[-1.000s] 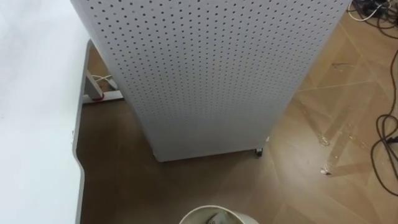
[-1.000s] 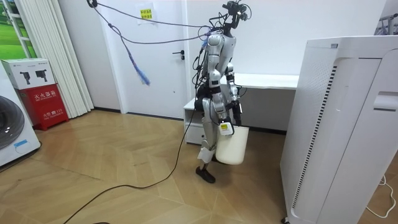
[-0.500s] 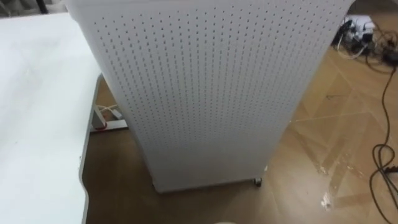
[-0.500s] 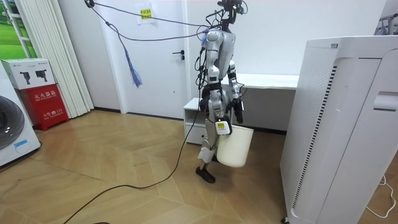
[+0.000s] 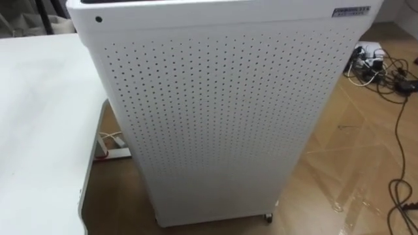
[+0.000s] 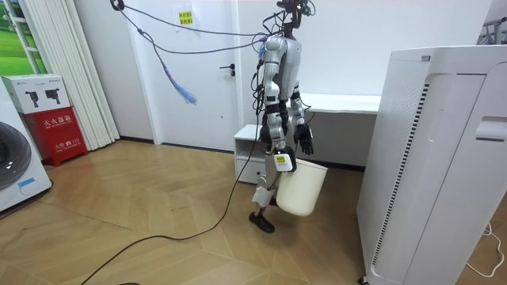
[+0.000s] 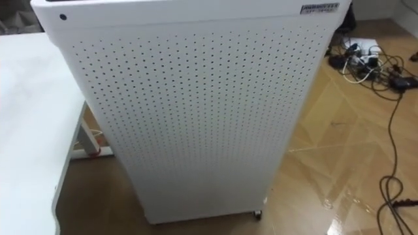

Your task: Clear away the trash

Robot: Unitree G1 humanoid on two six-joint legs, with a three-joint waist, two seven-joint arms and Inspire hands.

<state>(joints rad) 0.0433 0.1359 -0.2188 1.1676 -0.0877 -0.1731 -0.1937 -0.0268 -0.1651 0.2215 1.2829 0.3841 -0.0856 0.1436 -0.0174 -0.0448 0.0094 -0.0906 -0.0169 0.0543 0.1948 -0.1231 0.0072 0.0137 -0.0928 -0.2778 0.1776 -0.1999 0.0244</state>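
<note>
Left eye view: a white perforated cabinet (image 5: 215, 117) stands straight ahead. The white desk (image 5: 39, 130) lies on my left, with a power strip (image 5: 111, 153) on the floor in the gap between them. Loose cables (image 5: 385, 65) lie on the wood floor off to my right. A small label (image 5: 351, 11) sits at the cabinet's top right corner, its print too small to read.

Right eye view: the same cabinet and desk, and here a caster (image 7: 257, 213) peeks out under the cabinet's near corner.

Room view: I stand between the desk and the cabinet, facing the cabinet. The bin (image 6: 301, 188) hangs in the air in front of my legs. My right hand (image 6: 279, 157) has its fingers gripping the bin's rim. The bin's long axis is close to upright, mouth up, and its base is tipped toward the room view's left. My left hand (image 6: 305, 142) hangs just above the bin, fingers loose and pointing down. A yellow notice (image 6: 185, 17) on the door and a red box (image 6: 59, 131) both carry writing I cannot make out.
</note>
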